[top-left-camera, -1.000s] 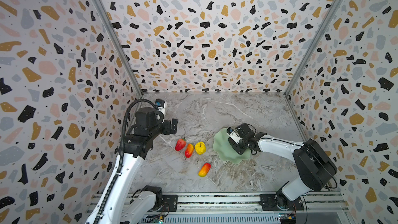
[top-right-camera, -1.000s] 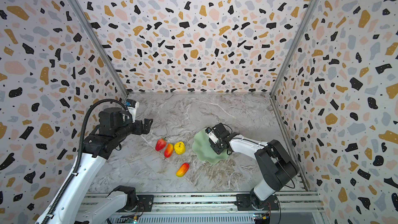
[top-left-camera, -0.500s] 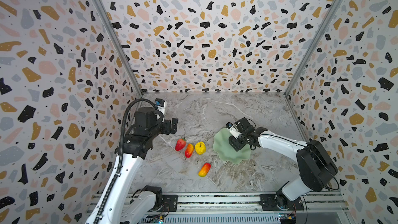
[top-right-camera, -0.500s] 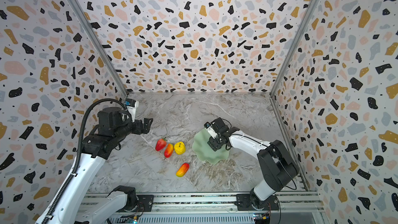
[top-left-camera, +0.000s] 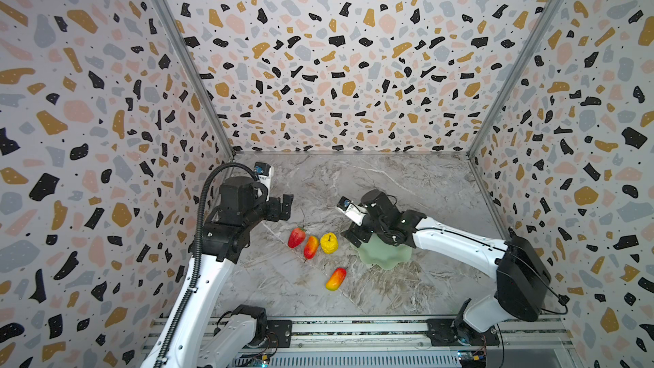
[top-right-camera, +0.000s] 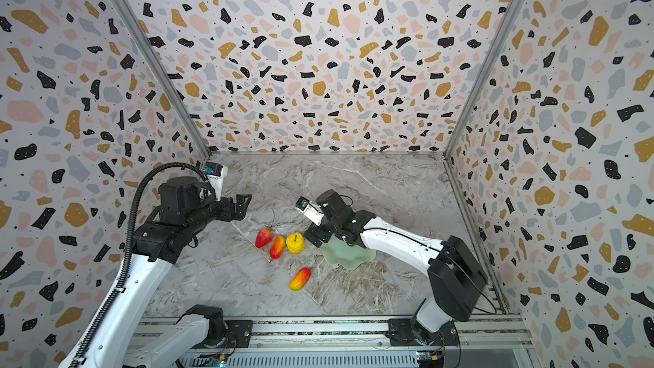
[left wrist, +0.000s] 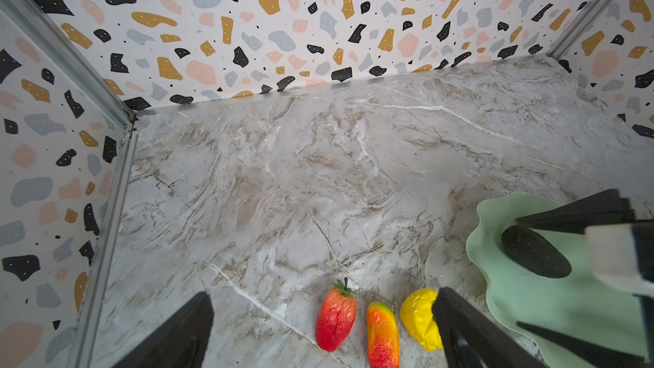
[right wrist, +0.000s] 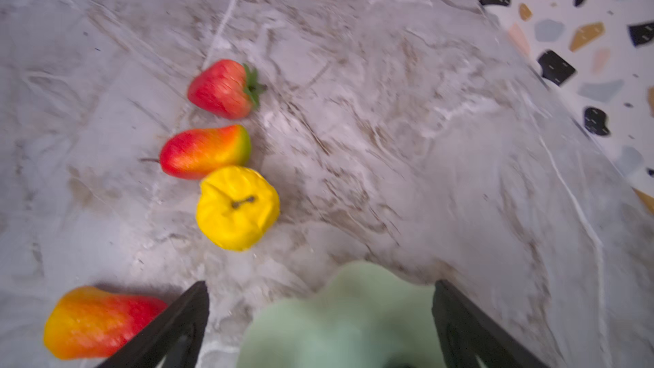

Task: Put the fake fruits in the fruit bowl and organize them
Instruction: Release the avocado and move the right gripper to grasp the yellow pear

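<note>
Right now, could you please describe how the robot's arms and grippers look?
Both arms are white links with black joints. The left arm carries a black ribbed cable hose; the right arm thin black wires. The left gripper and right gripper are black.

a grey-and-brown veined marble tabletop (top-left-camera: 389, 185) boxed in on three sides by white terrazzo-patterned walls (top-left-camera: 336, 65), with metal struts (top-left-camera: 188, 61) in the back corners and a metal rail (top-left-camera: 354, 331) along the front
</note>
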Robot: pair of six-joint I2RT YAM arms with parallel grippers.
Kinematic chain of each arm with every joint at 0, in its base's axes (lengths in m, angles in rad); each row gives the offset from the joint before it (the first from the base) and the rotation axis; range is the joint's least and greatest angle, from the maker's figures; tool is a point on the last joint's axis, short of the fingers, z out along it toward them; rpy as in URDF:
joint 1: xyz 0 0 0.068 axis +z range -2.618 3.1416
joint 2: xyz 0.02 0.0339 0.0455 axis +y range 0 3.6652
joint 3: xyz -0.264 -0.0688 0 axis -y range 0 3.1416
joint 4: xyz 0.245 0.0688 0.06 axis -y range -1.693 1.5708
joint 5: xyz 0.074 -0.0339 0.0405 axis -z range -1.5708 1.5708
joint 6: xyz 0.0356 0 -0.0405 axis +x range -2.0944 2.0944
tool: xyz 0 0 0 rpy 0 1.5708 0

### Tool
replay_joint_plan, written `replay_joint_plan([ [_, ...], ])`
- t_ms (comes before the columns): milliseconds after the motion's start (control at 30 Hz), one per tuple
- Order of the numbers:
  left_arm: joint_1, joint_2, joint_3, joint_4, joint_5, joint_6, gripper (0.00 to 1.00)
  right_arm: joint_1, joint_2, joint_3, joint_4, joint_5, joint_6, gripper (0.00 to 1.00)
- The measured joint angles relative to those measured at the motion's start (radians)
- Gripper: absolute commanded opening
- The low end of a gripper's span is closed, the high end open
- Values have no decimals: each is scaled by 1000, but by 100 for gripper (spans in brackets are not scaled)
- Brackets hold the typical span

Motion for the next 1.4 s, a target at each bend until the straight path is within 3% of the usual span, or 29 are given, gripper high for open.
replay_joint_plan([
  [233,0,-43,0,-5,-6,-2,100,58,278,134,46,-61,3,99],
  [467,0,-51,0,-9,-8,-2,100,55,329,136,44,-71,10,99],
  [1100,0,-76,-21,-12,-8,-2,100,54,329,136,41,-115,28,57],
  [1267,0,-76,-28,-11,-8,-2,100,50,329,137,36,-118,23,38],
  [1400,0,-76,-33,-11,-8,-1,100,39,323,143,18,-122,18,33],
])
